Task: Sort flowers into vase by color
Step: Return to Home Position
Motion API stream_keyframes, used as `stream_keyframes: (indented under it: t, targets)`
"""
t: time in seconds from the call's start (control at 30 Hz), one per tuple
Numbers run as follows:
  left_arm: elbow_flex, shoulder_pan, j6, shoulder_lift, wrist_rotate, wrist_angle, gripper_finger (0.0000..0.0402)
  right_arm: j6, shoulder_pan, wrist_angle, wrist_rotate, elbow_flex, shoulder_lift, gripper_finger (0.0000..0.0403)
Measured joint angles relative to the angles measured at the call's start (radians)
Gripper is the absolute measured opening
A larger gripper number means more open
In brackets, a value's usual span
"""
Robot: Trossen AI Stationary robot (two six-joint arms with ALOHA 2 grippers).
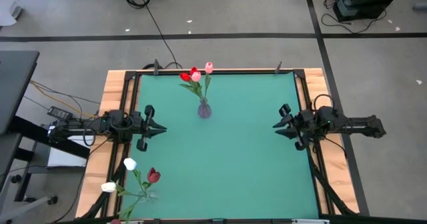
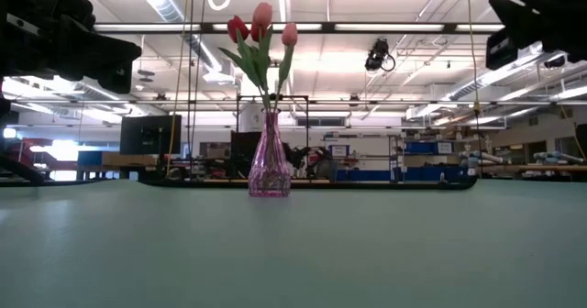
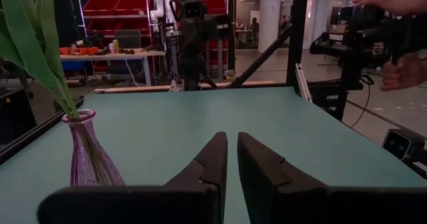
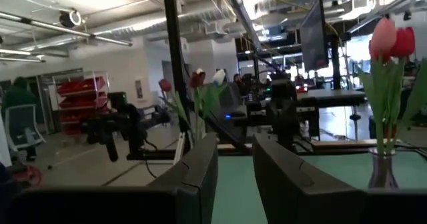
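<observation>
A purple glass vase [image 1: 203,109] stands upright on the green table toward its far edge, with red and pink flowers [image 1: 195,75] stuck in its neck; the low view shows the vase [image 2: 269,166] and the flower heads [image 2: 261,24]. White and dark red flowers [image 1: 137,174] stand bunched at the near left corner; what holds them I cannot make out. My left gripper [image 1: 162,127] rests shut at the table's left side, pointing level toward the middle. My right gripper [image 1: 275,125] is at the right side, slightly open, with nothing between its fingers [image 4: 200,161].
The table has a raised dark frame [image 1: 220,71] and wooden side strips [image 1: 113,91]. Green surface [image 1: 227,164] lies bare between the two grippers. A person's hands [image 3: 400,71] show in the room beyond the table's near side.
</observation>
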Motion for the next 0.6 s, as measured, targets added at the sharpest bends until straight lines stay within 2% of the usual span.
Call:
stream_keyframes:
  t: [0.13,0.27,0.6]
  targets:
    - [0.0,0.0,0.0,0.0,0.0,0.0,0.0041,0.0,0.0,-0.02,0.015,-0.011,0.0,0.0104]
    - [0.0,0.0,0.0,0.0,0.0,0.0,0.004,-0.014,0.0,-0.147,0.042,-0.011,0.001,0.0104]
    - [0.0,0.0,0.0,0.0,0.0,0.0,0.004,-0.028,0.0,-0.141,0.044,-0.011,0.001,0.0104]
